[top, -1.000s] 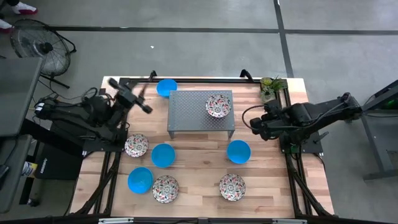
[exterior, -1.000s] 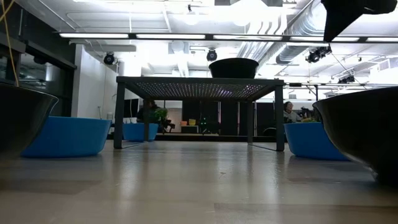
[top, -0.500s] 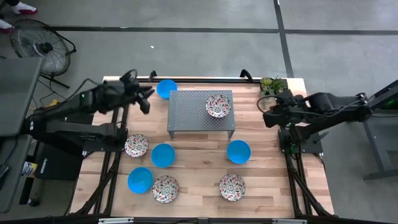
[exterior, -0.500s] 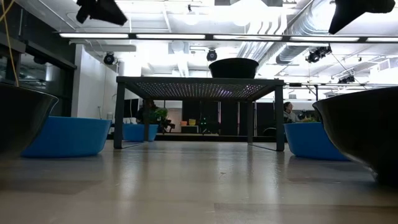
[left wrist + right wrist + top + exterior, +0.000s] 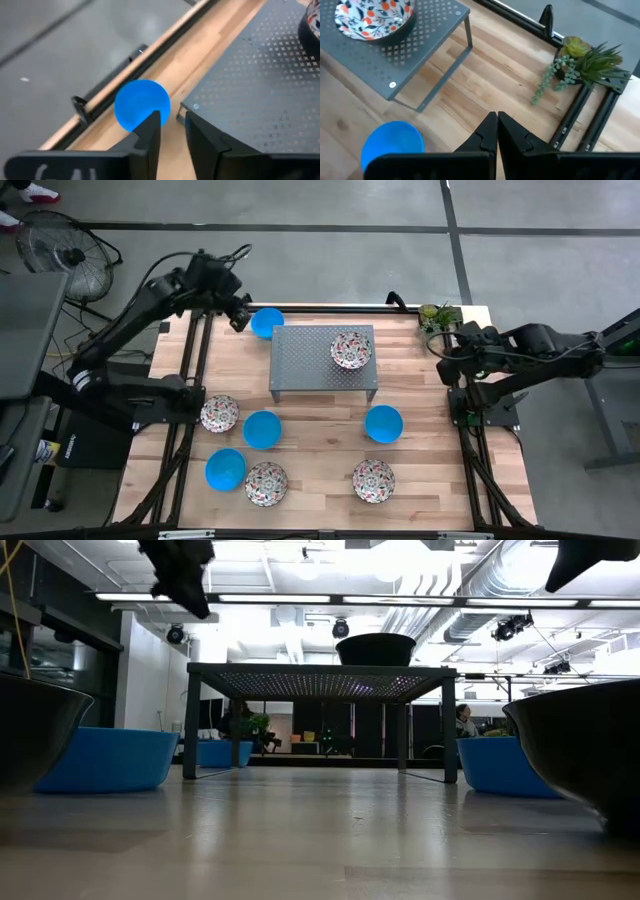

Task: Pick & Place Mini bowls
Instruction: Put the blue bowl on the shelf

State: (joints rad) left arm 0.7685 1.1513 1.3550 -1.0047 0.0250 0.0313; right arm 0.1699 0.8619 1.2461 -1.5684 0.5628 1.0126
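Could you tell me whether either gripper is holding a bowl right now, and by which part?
Nothing is held. The left gripper hangs open above the blue bowl behind the stand; the right gripper is shut and empty.

Bright, even overhead lighting; ceiling-strip glare [image 5: 330, 597] in the low view, near bowls blurred, silhouetted.

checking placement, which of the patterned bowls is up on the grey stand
The patterned bowl near the stand's right end; the other three patterned bowls sit on the wooden table.
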